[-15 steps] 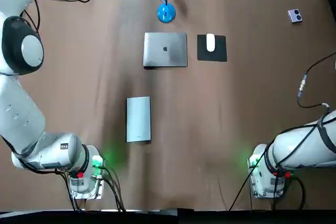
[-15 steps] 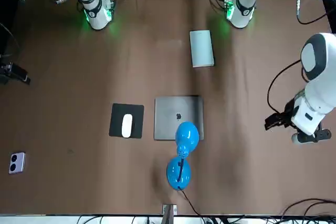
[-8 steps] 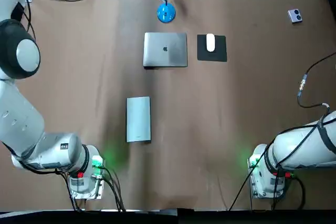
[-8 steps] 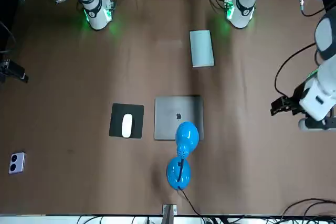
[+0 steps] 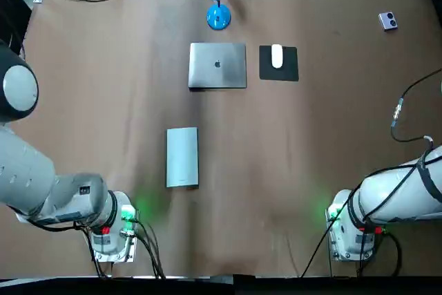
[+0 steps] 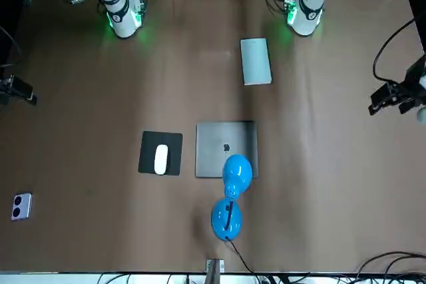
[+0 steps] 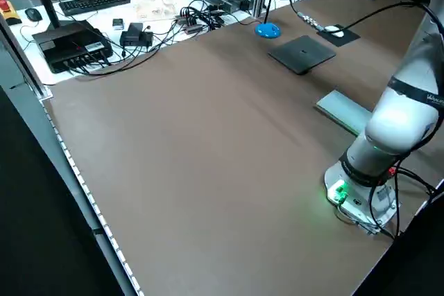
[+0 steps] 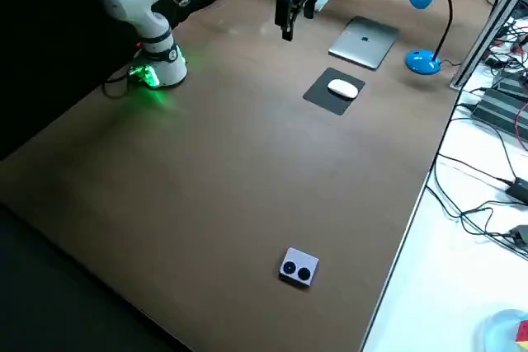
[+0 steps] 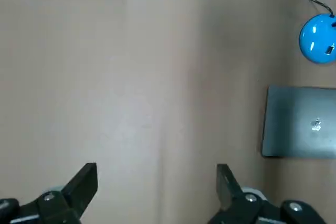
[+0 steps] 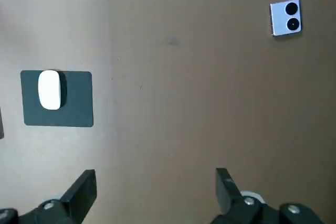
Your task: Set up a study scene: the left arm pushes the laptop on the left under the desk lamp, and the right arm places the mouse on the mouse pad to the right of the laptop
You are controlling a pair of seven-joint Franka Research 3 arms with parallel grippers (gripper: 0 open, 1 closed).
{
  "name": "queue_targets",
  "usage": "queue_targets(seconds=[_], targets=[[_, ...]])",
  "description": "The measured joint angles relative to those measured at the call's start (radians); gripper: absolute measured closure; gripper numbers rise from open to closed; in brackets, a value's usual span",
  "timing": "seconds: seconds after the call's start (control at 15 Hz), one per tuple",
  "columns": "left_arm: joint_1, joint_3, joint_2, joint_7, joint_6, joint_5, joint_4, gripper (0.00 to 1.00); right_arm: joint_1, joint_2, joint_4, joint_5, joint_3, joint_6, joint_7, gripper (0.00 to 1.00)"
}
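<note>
The closed grey laptop (image 5: 217, 65) lies on the table just in front of the blue desk lamp (image 5: 218, 17), whose head (image 6: 236, 171) hangs over the laptop's far edge. To the laptop's right, the white mouse (image 5: 277, 56) rests on the black mouse pad (image 5: 286, 72). My left gripper (image 6: 386, 100) is open and raised over the table's left side. Its wrist view shows the open left gripper (image 9: 156, 182) holding nothing, with the laptop (image 9: 302, 121) off to one side. My right gripper (image 10: 155, 184) is also open and empty, high above the table's right side.
A flat light-grey slab (image 5: 182, 157) lies between the laptop and the left arm's base. A small two-lens device (image 5: 387, 21) sits near the far right corner. Cables and electronics (image 7: 146, 29) crowd the bench beyond the table's far edge.
The left arm has swung further out toward the table's left edge, its gripper rising away from the laptop. Laptop, mouse and right arm have not moved.
</note>
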Motion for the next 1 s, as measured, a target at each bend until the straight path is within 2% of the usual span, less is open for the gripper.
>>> queue_targets(seconds=[0.2,0.47,1.0], targets=[[0.010,0.005,-0.032,0.001,-0.005,0.000,-0.008,0.00,0.001,0.000,0.000,0.000,0.002,-0.001,0.000,0.00],[-0.065,0.056,-0.045,-0.005,-0.006,0.000,-0.031,0.00,0.002,0.000,0.000,0.000,0.003,-0.003,0.000,0.00],[-0.065,0.072,-0.063,0.000,-0.025,-0.019,-0.034,0.00,0.002,0.000,-0.001,0.001,0.003,-0.004,0.000,0.00]])
